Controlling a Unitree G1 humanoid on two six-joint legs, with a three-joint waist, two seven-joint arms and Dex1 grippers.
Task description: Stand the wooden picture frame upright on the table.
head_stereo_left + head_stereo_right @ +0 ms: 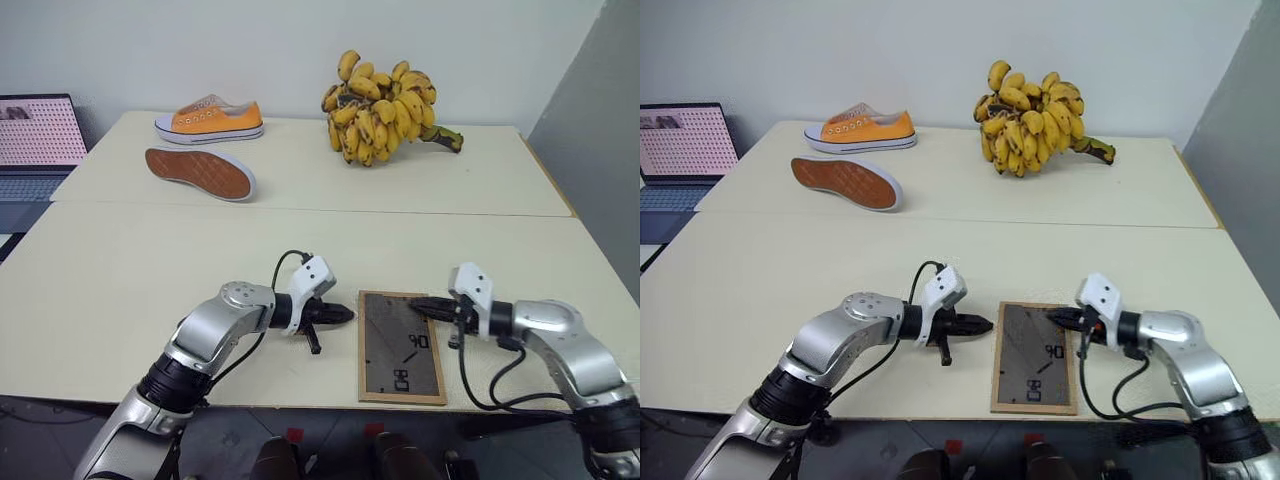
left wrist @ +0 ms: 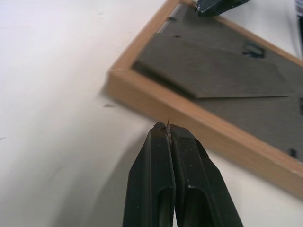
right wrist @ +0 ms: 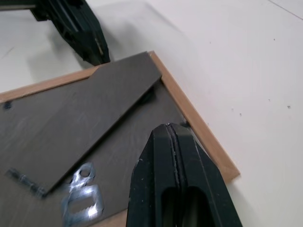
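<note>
The wooden picture frame (image 1: 401, 347) lies flat, back side up, near the front edge of the cream table (image 1: 120, 280); its dark grey back panel with the stand flap (image 3: 80, 113) faces upward. My left gripper (image 1: 345, 314) is shut, empty, its tip just off the frame's left rim (image 2: 189, 118). My right gripper (image 1: 416, 305) is shut too, its tip over the frame's far right corner (image 3: 189, 118), holding nothing. In each wrist view the other gripper's dark tip shows across the frame.
At the back of the table sit a big bunch of bananas (image 1: 385, 108), an orange shoe upright (image 1: 210, 120) and a second shoe on its side showing its sole (image 1: 200, 172). A laptop (image 1: 35, 140) stands off the table's left.
</note>
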